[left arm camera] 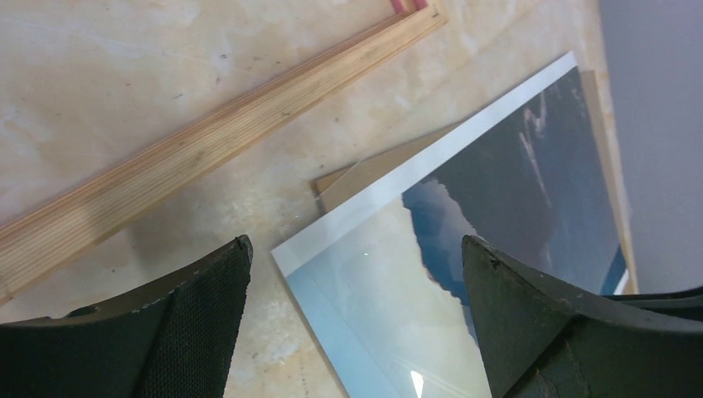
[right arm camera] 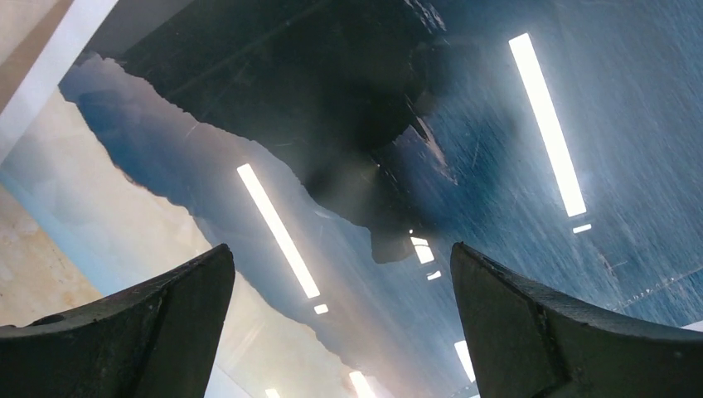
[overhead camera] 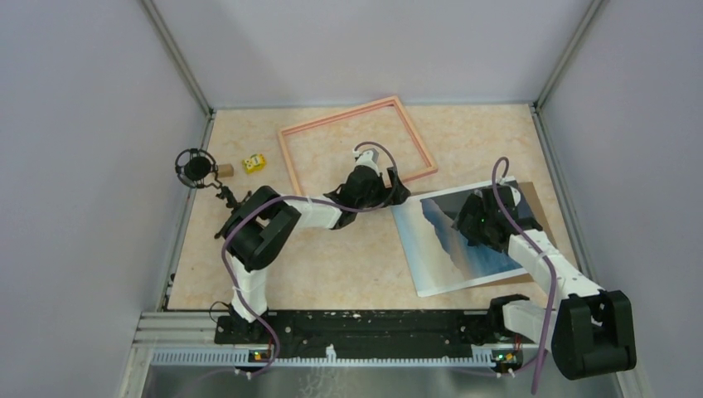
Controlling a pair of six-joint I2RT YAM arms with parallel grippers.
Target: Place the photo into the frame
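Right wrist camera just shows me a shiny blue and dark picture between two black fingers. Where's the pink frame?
Observer: The thin salmon-pink rectangular frame lies flat farther back, left of the glossy sky photo, not touching it.
Operator: What's under the photo?
Observer: A flat brown cardboard board sticks out past its far edge.
Operator: Where's the other arm?
Observer: The left gripper is open above the photo's corner nearest the frame.

No text is legible; the yellow cube's (overhead camera: 254, 163) markings are too blurred.
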